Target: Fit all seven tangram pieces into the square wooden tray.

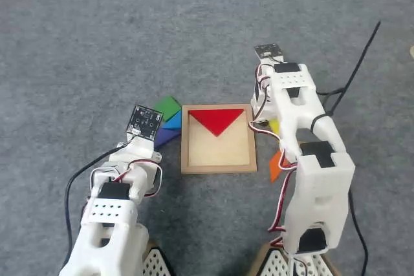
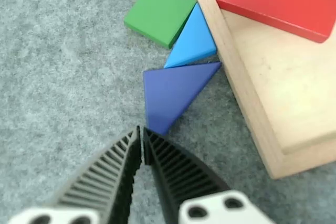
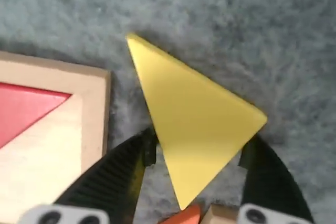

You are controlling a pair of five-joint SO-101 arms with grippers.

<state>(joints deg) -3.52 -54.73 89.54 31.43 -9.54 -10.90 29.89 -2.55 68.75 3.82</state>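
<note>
yellow triangle [image 3: 194,124] shows against the grey carpet [image 1: 97,63] just beside the outer rim of the wooden tray [image 3: 97,103], on the right arm's side, apart from the rim with a strip of carpet between. one of its longer edges faces the rim and one sharp corner points away from the arm. can't tell if it is lifted or flat on the carpet.

right gripper [image 3: 199,145] straddles it: one jaw by the tray-facing edge, the other by the far edge near the blunt corner. the jaws are still part open, so it is not yet a pinch across the piece. the right arm is stretched forward along the tray's right side, wrist tipped down over the piece.

key relation: the tray opening lies sideways from the gripper toward the table middle, so the next move is judged to be grip, lift, carry over the rim, then turn to fit. the red triangle [image 1: 215,119] already fills the far part of the tray, point toward the arms. the near part is bare wood.

an orange piece [image 1: 276,166] lies near the tray's right near corner, beside the right arm.

left gripper [image 2: 140,137] is pressed together and holds nothing, tips just beside the point of the dark blue triangle [image 2: 170,95]. that piece, a light blue triangle [image 2: 194,38] and a green square [image 2: 160,11] cluster against the tray's left far corner. the left arm is bent short of them.
</note>
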